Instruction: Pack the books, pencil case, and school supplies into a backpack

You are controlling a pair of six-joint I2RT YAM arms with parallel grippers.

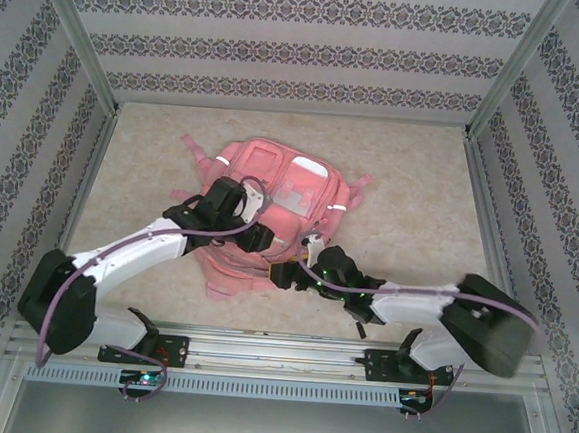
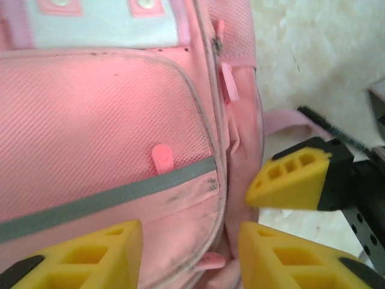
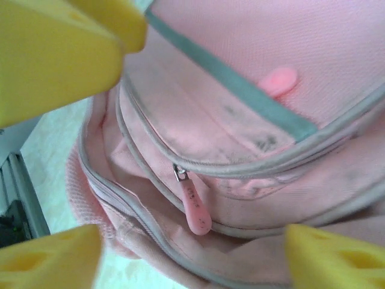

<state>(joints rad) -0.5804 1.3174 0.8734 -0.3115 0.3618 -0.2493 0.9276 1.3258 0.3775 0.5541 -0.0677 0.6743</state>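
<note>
Seeing small pink zipper tab (image 3: 195, 217) of soft pink fabric backpack (image 1: 272, 180) centred just ahead of wide-open right gripper (image 3: 192, 256), lengthwise toward it, with part-open left gripper (image 2: 191, 253) hovering over front pocket alongside.

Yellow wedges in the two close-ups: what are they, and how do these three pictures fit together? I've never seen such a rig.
They are the fingers of two white-and-black robot arms bolted at the near edge of a beige table. The overhead picture shows both arms reaching onto a soft pink fabric backpack lying on it. Each close-up comes from a camera on one wrist. The left gripper and the right gripper both stand open close over the backpack, holding nothing.
</note>
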